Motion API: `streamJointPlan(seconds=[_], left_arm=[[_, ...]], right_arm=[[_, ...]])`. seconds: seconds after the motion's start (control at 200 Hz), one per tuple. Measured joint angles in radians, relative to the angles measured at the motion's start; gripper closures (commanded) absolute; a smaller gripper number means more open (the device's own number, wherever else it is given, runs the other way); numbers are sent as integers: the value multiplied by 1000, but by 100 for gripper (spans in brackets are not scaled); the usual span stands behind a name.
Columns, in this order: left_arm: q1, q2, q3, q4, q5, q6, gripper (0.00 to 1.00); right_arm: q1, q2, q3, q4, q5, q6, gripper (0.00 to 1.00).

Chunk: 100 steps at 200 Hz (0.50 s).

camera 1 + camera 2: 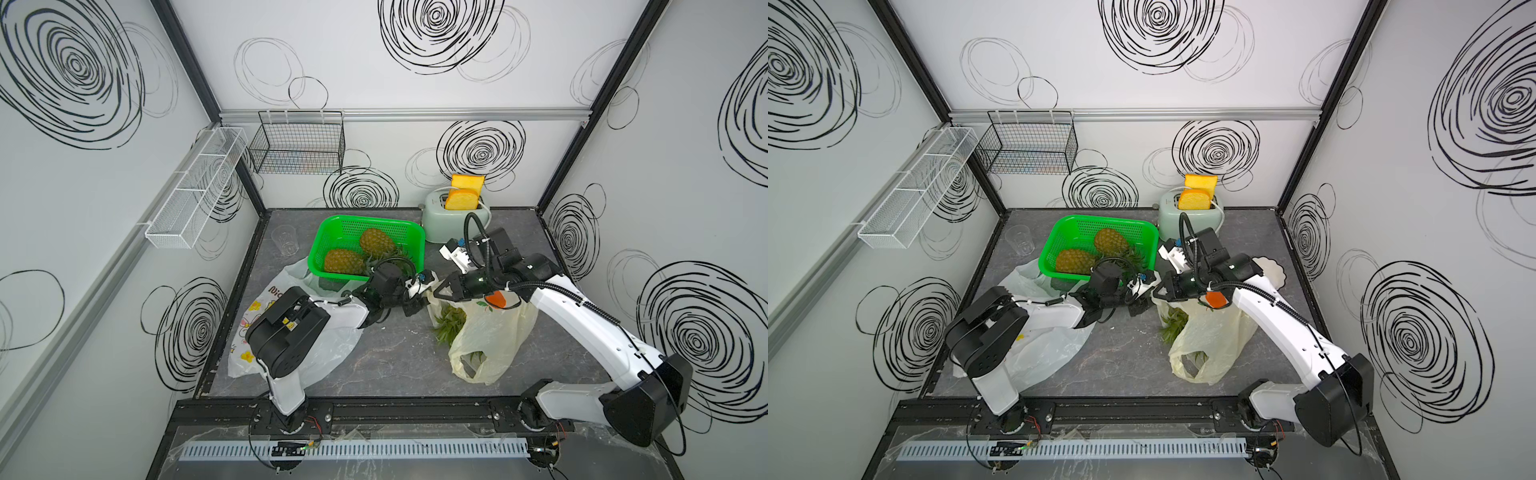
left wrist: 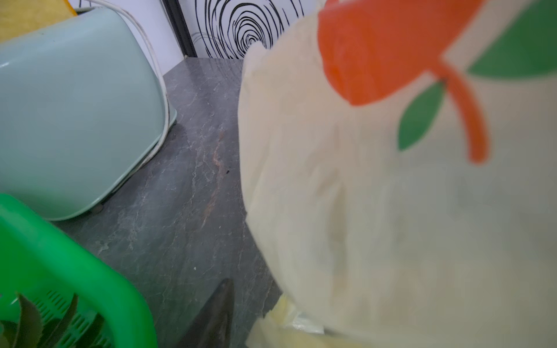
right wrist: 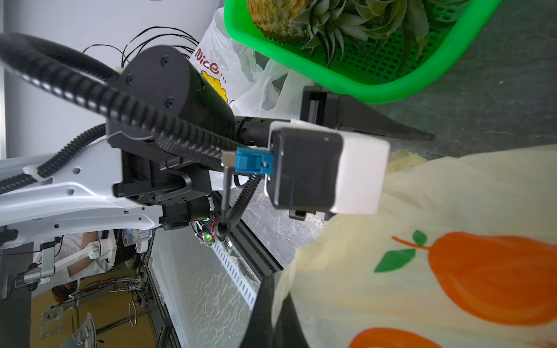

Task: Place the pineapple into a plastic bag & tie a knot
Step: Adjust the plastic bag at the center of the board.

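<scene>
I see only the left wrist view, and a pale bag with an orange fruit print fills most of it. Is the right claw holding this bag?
Observer: Yes. In both top views the right claw is shut on the upper edge of the pale bag.
Operator: Is a pineapple inside it already?
Observer: Green crown leaves stick out at the bag's mouth. The film hides the body of the fruit.
Operator: How many pineapples are in the basket? I see only its corner.
Observer: Two pineapples lie side by side in the green basket.
</scene>
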Motion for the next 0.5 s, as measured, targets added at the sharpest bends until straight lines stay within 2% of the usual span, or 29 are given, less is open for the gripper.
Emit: streamJointPlan(seconds=[0.055, 0.16, 0.195, 0.225, 0.245, 0.28, 0.395, 0.5], left_arm=[[0, 5, 3, -16, 16, 0, 100], [4, 0, 2, -51, 40, 0, 100], [6, -5, 0, -62, 44, -5, 100], [9, -17, -5, -80, 46, -14, 100], [11, -25, -10, -90, 46, -22, 100], [15, -46, -18, -114, 43, -39, 100], [29, -129, -41, -193, 23, -137, 100], [41, -178, -53, -236, 13, -246, 100]], right_arm=[[-2, 0, 0, -2, 4, 0, 100], [-14, -5, 0, -5, 21, 2, 100], [-18, -7, 0, -6, 28, 3, 84], [-24, -11, 0, -6, 40, 8, 58], [-29, -14, 0, -6, 49, 11, 46], [-35, -19, 0, -8, 69, 15, 32], [-43, -37, 3, -21, 161, 32, 0], [9, -53, 31, -67, 301, 69, 1]])
